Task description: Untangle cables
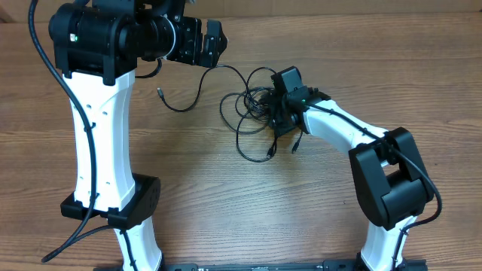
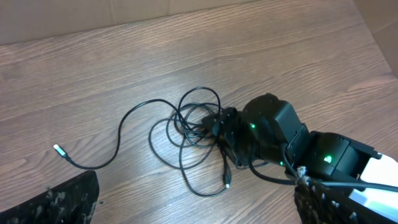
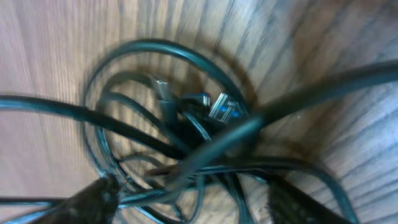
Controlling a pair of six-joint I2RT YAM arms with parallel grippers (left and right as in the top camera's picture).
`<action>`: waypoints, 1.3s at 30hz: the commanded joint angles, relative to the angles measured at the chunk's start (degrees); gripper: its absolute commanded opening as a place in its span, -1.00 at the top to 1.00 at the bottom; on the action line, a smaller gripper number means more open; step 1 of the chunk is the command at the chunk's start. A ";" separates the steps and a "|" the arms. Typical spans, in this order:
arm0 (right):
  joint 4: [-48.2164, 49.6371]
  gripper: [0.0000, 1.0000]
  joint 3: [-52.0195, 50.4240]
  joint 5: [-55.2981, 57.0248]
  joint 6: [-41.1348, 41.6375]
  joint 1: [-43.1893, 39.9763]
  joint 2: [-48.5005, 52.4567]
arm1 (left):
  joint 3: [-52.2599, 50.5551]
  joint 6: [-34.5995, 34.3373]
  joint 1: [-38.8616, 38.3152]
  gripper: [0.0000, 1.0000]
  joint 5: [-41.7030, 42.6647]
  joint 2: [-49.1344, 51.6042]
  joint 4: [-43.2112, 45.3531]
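Note:
A tangle of thin black cables lies on the wooden table right of centre. One loose end with a plug trails off to the left. My right gripper is down on the right side of the tangle. In the right wrist view its fingers are spread apart with several strands and a silver connector between and ahead of them. My left gripper hovers high behind the tangle, open and empty. The left wrist view shows the tangle and the trailing plug.
Two more plug ends lie just in front of the tangle. The left arm's white column and base stand at the front left. The right arm's base stands at the front right.

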 commanded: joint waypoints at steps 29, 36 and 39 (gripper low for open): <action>-6.64 0.93 7.87 -2.38 -60.57 0.07 -34.91 | -13.53 12.61 -0.37 -1.00 4.61 1.14 2.34; -9.77 0.93 7.87 2.10 -75.10 0.07 -43.28 | -21.66 35.63 -0.39 -1.00 31.52 1.14 5.75; -11.43 0.93 7.87 3.26 -75.78 0.07 -44.70 | -24.48 41.90 -0.68 -1.00 37.09 1.14 7.06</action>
